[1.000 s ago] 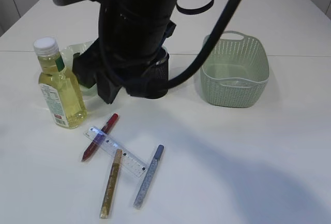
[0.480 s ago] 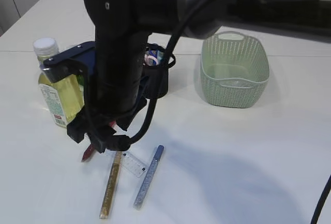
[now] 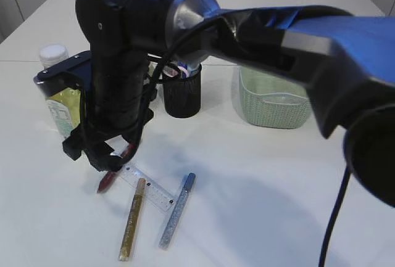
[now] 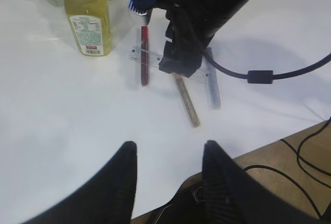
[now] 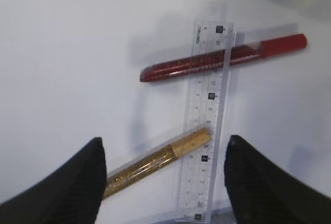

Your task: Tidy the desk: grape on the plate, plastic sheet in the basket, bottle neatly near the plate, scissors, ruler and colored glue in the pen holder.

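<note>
Right gripper (image 5: pixel 163 175) spread open above clear ruler (image 5: pixel 206 125), lying between its fingers across red glue (image 5: pixel 222 58) and gold glue (image 5: pixel 155 162). Left gripper (image 4: pixel 166 180) open too, empty, well away from them.

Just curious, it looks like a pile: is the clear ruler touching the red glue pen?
Touching. The right wrist view shows the ruler lying straight across the red glue pen, whose red shows through the clear plastic.
</note>
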Tool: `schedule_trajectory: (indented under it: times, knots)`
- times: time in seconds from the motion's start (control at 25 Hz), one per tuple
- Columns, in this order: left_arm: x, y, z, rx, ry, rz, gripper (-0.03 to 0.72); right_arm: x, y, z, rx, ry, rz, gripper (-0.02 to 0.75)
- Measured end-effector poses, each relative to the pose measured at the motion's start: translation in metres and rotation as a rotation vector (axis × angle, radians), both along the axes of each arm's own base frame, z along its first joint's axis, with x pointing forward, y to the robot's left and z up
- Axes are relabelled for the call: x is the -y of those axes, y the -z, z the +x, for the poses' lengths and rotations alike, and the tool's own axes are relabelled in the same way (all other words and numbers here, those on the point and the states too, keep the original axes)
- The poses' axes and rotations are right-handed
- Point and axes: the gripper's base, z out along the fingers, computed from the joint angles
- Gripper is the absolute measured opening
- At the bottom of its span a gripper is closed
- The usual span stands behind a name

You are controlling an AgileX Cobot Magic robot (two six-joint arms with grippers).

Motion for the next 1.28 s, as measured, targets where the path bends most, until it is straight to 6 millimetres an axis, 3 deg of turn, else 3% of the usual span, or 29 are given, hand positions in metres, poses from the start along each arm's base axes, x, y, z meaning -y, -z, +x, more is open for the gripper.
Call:
schedule_trajectory:
  times: [0.24,0.72,1.28]
  knots:
    - [0.0,0.0,0.0,0.0,0.0,0.0,0.313,-0.009,0.018,0.014,0.026,0.012,-0.034,0.556]
    - [0.001,0.0,-0.001,-0.005,0.008,-0.012,0.313,-0.001,0.052,0.029,-0.001,0.048,-0.103,0.557]
    - [0.001,0.0,-0.001,-0.006,0.009,-0.014,0.314,-0.004,0.063,0.027,-0.042,0.053,-0.095,0.557]
